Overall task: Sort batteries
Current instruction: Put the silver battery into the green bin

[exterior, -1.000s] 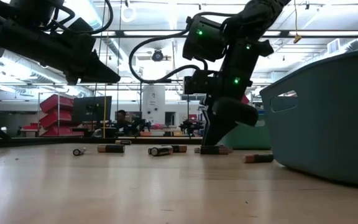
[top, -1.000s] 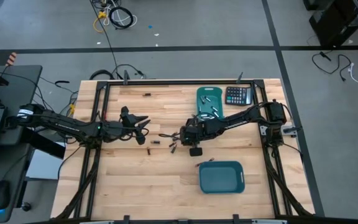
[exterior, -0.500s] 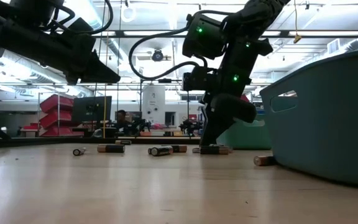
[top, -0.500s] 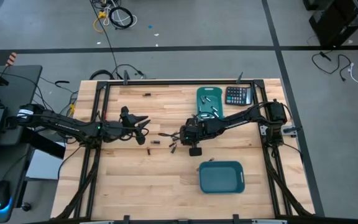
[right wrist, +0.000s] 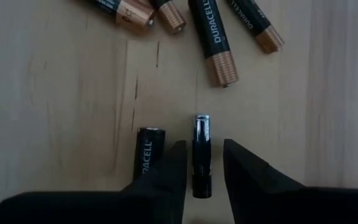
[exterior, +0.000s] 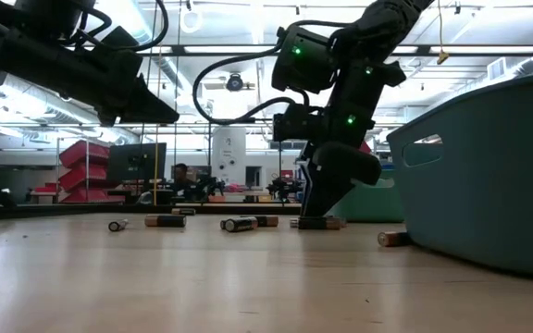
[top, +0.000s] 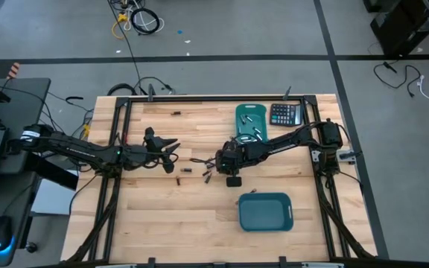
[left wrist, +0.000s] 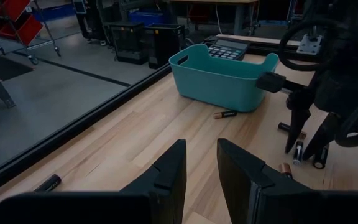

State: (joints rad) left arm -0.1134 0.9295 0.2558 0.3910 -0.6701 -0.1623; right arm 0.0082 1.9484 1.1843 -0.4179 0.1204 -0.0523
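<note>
Step in hand: picking one cell out of the loose batteries (top: 199,170) at the middle of the tabletop (top: 162,219); I judged that this grasp was not yet made.
My right end effector (right wrist: 202,149): lowered to the wood; fingers spread, one on each side of a slim dark battery (right wrist: 201,163), with a thin strip of wood showing on both sides of it; so it pinched nothing.
My left end effector (left wrist: 201,152): waiting above the tabletop, well to the left of the pile; fingers apart, nothing between them.
Look of the cell: thin, black and glossy, with a bright metal cap on the far end; lying flat and in line with my fingers.
Neighbours: a thicker black battery (right wrist: 149,155) lay just beside it, outside one finger; four copper-tipped cells (right wrist: 213,37) lay farther ahead, close together.
Bins: the far teal bin (top: 238,112), next to the calculator (top: 285,114), already held several cells; the near teal bin (top: 242,212) looked empty to me.
Next move, as I judged: press the fingers together on the slim cell only; keep clear of the thicker neighbour; lift straight; then carry it to the bin for its kind; which bin that was, I could not tell.
</note>
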